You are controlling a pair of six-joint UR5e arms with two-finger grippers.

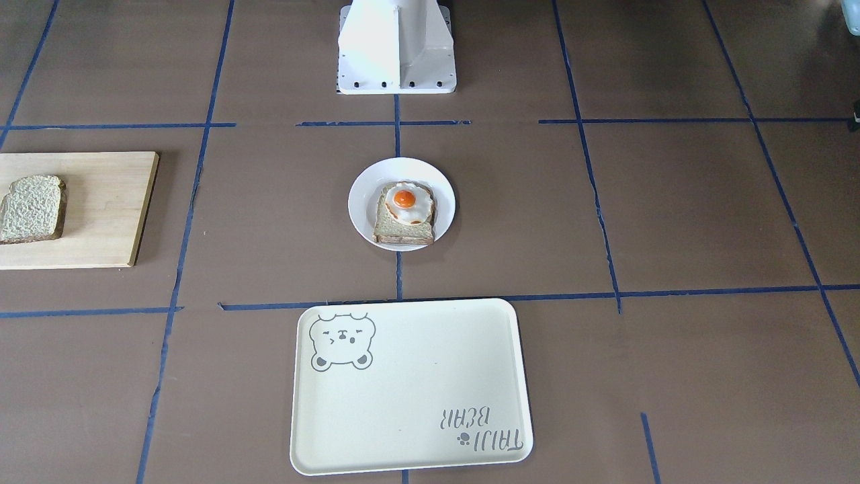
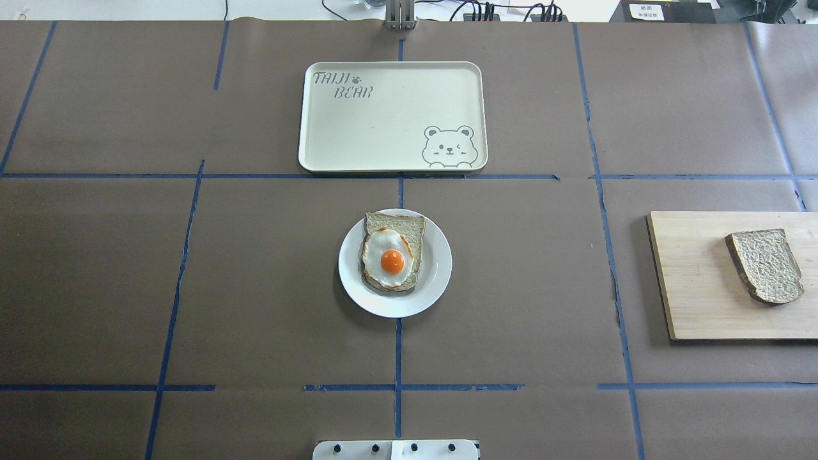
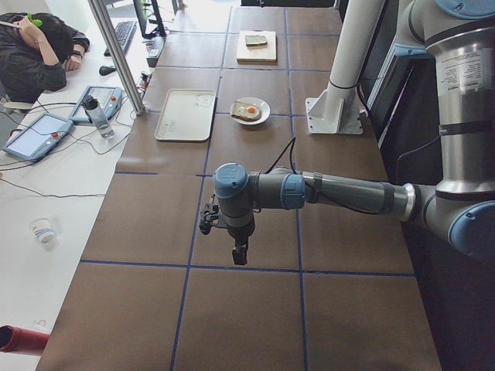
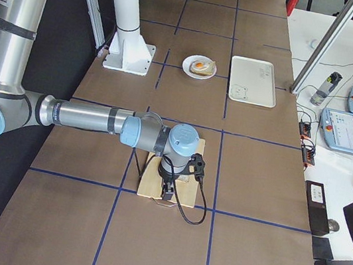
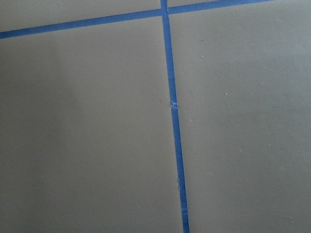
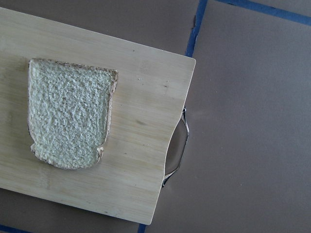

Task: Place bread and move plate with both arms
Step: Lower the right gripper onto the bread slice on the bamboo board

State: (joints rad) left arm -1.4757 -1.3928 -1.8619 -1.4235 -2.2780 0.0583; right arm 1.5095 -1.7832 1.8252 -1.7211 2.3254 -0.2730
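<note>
The plain bread slice point(image 2: 765, 266) lies flat on a wooden board point(image 2: 696, 281) at the table's right end; it also shows in the right wrist view point(image 6: 70, 114). The white plate point(image 2: 438, 268) sits mid-table and holds another slice topped with a fried egg point(image 2: 391, 255). My right gripper point(image 4: 168, 192) hangs above the board, showing only in the exterior right view; I cannot tell its state. My left gripper point(image 3: 240, 256) hangs above bare table at the left end, far from the plate; I cannot tell its state either. Neither wrist view shows fingers.
A cream tray with a bear drawing point(image 2: 383, 121) lies beyond the plate. The white pedestal base point(image 1: 396, 47) stands behind the plate on the robot's side. Blue tape lines cross the brown table cover. An operator point(image 3: 31, 54) sits at a side desk with tablets and a bottle.
</note>
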